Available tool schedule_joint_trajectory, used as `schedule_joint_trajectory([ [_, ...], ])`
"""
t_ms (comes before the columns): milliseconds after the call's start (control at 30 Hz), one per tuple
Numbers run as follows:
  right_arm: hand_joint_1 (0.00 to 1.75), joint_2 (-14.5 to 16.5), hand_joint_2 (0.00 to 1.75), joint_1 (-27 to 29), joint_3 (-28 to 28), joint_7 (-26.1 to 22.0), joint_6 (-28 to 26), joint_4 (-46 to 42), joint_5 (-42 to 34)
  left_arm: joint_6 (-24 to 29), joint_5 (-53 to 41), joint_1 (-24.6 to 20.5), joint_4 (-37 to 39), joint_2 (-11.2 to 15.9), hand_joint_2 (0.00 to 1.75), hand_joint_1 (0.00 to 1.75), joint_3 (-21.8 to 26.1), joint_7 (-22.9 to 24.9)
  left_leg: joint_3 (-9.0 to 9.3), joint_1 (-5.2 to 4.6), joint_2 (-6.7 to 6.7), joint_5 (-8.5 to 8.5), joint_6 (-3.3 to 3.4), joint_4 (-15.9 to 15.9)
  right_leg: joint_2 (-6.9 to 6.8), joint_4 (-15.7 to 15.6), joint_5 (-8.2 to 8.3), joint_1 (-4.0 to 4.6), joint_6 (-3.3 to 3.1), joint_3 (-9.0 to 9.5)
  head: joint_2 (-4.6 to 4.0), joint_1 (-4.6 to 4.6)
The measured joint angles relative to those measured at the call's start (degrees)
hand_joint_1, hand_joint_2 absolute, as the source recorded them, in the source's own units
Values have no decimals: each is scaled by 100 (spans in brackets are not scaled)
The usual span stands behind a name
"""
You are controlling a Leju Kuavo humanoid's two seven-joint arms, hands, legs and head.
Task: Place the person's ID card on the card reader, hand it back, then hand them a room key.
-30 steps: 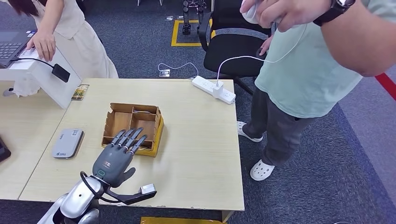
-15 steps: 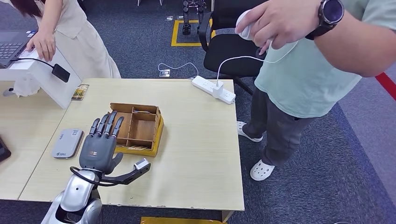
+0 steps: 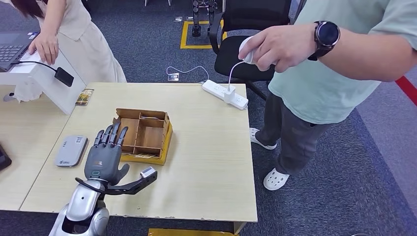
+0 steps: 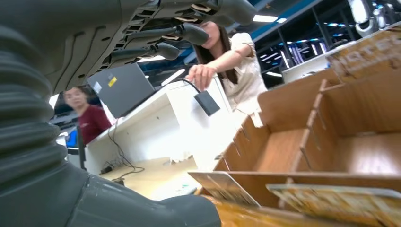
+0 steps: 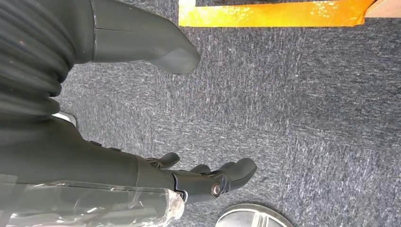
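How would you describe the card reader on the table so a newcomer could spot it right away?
Start at the light wooden table and find the brown divided cardboard box near its middle. The card reader lies flat beside the box, toward the white counter, just to the left of the left hand. It is the only grey, rounded slab there, with a small label on top.

I see left hand (image 3: 104, 156) hovering at table (image 3: 206, 162) front-left, box (image 3: 142, 135) just right, reader (image 3: 71, 150) just left. Right half bare up to power strip (image 3: 225, 94) at far edge.
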Motion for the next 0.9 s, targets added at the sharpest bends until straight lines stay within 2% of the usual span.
schedule_joint_trajectory([
  [167,0,2,175,-13,-39,-12,2,-11,63,75,-1,-20,274,-28,175,0,3,374,1,0,0,0,0,0,0,0,0,0,0,0,0,-1],
  [367,0,2,175,-43,-49,-13,-1,-11,115,166,-2,-74,599,-27,175,0,4,610,1,0,0,1,1,0,0,1,0,0,0,0,0,1],
  [700,0,2,175,-55,-49,-26,-3,-11,155,236,-2,-186,854,-8,175,0,46,938,0,0,-1,2,2,0,-1,1,0,0,0,0,0,1],
  [900,0,2,175,-66,-49,-90,-3,-11,174,268,-2,-253,909,-9,175,0,130,952,0,0,-2,2,2,0,-1,1,0,0,0,0,0,0],
])
